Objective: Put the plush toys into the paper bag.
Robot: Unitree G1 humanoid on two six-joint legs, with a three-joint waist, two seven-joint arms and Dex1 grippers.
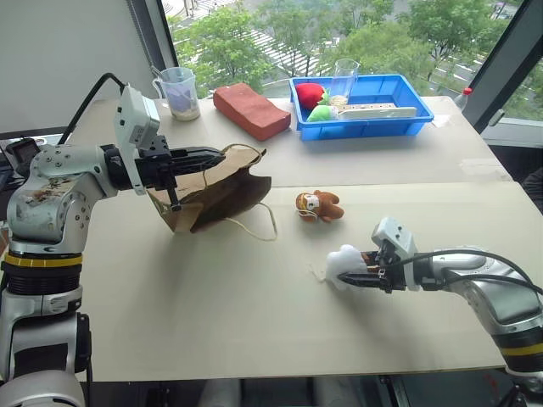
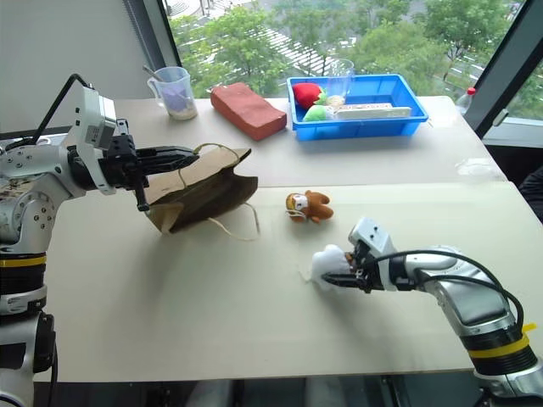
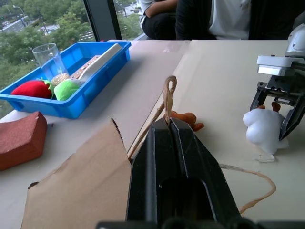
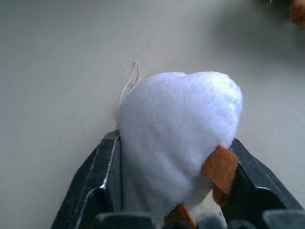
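White plush toy (image 1: 344, 264) sits on the table (image 1: 212, 314) with the right claw (image 1: 366, 270) clamping it, ready to lift. Monkey toy (image 1: 318, 205) lies loose nearby, between it and the paper bag (image 1: 222, 193). Left claw (image 1: 204, 157), clenched on the cord handle (image 3: 168, 93), tips the bag's mouth open for loading.

Silver-grey jointed arms, black cables, yellow bands, black pincers.
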